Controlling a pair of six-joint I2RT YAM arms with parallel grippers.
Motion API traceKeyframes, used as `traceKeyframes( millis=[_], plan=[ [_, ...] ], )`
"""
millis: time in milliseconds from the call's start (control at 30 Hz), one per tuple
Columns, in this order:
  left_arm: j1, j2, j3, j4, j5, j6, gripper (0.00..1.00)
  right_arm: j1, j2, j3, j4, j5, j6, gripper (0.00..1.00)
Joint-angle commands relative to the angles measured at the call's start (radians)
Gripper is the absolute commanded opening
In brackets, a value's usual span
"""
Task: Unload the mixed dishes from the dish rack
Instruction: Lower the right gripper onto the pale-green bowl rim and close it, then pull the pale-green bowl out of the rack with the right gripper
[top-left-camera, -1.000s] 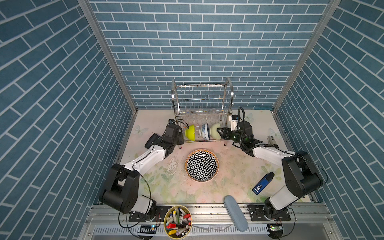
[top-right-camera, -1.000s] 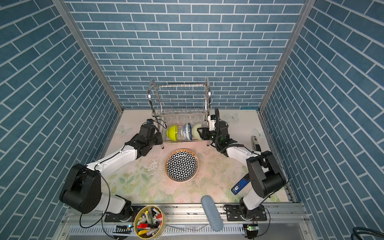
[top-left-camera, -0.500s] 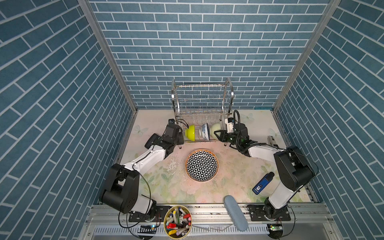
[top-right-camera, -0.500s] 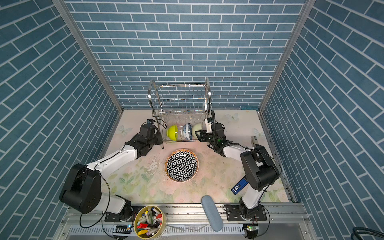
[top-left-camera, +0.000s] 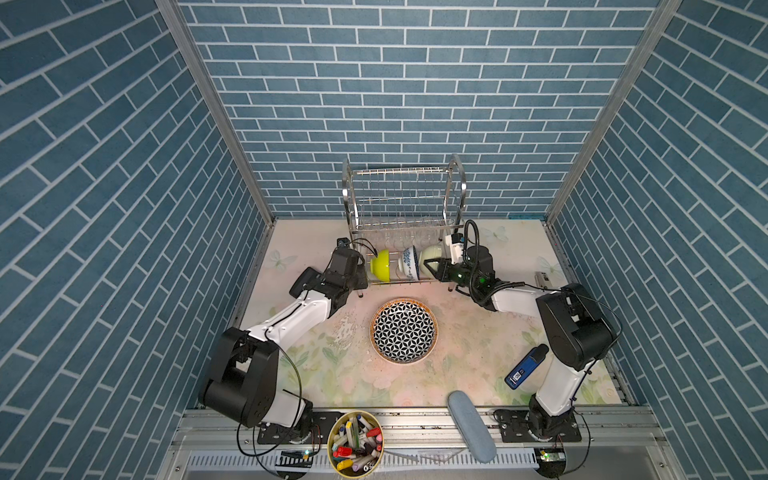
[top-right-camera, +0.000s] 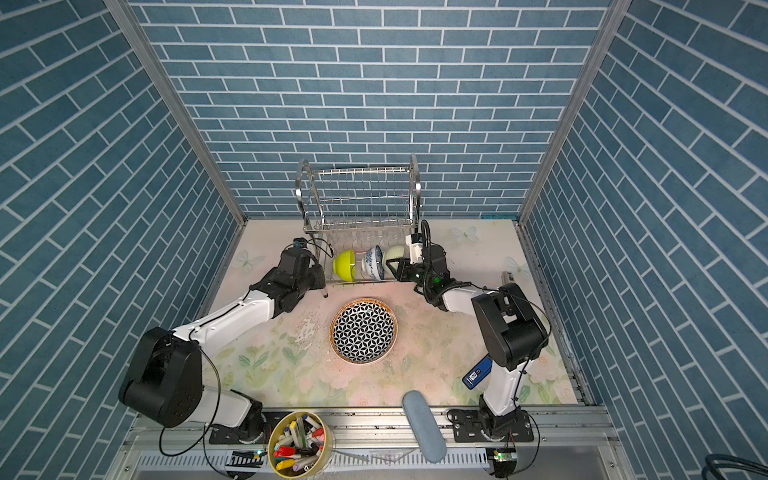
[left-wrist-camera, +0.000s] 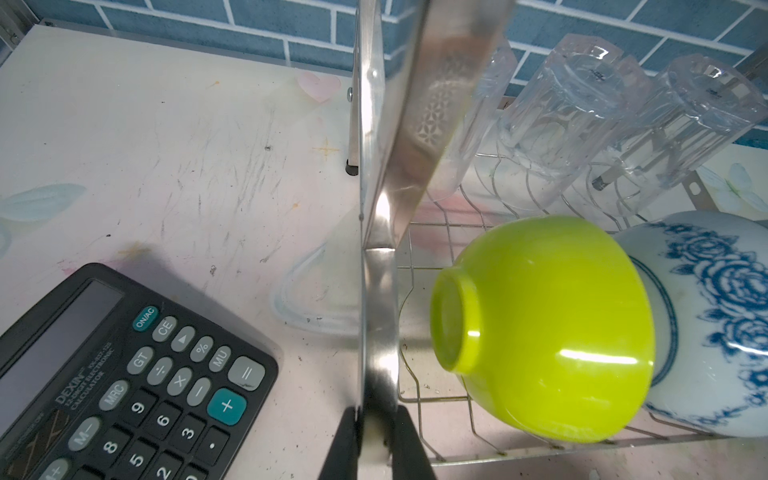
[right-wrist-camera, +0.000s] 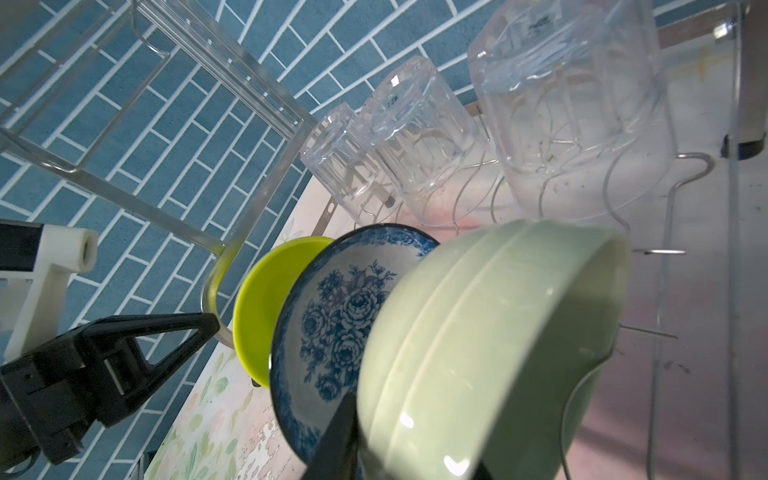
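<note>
Both busy — left hand clenched on rack, right hand astride pale-green bowl, grip unclear.

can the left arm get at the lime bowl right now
Probably not as it stands: the left pincer is shut on the side frame of the dish rack, and that strip stands between it and the lime bowl.
</note>
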Motion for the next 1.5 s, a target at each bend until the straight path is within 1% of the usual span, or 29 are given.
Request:
traceKeyframes(
  millis=[0, 100, 533, 933, 1067, 1300, 1467],
  plan=[
    [0.006, 0.016, 0.026, -0.006, -0.001, -0.022, 0.11, 0.0, 0.024, 0.019, 0.052, -0.044, 0.041, 0.25],
    [0.006, 0.015, 0.026, -0.008, 0.002, -0.023, 0.11, -0.007, 0.028, 0.014, 0.069, -0.058, 0.044, 0.14],
    [0.006, 0.019, 0.029, -0.012, -0.001, -0.022, 0.11, -0.038, 0.027, -0.011, 0.152, -0.124, 0.071, 0.0],
    [0.006, 0.023, 0.027, -0.01, 0.0, -0.022, 0.11, -0.056, 0.033, 0.033, 0.227, -0.219, 0.167, 0.0],
    [0.005, 0.023, 0.029, -0.011, 0.0, -0.022, 0.11, -0.056, 0.047, 0.043, 0.304, -0.254, 0.219, 0.0],
    [0.006, 0.027, 0.029, -0.013, 0.0, -0.021, 0.1, -0.057, 0.073, 0.054, 0.471, -0.312, 0.357, 0.0],
    [0.006, 0.026, 0.029, -0.011, -0.001, -0.02, 0.1, -0.057, 0.027, 0.039, 0.473, -0.319, 0.361, 0.0]
  ],
)
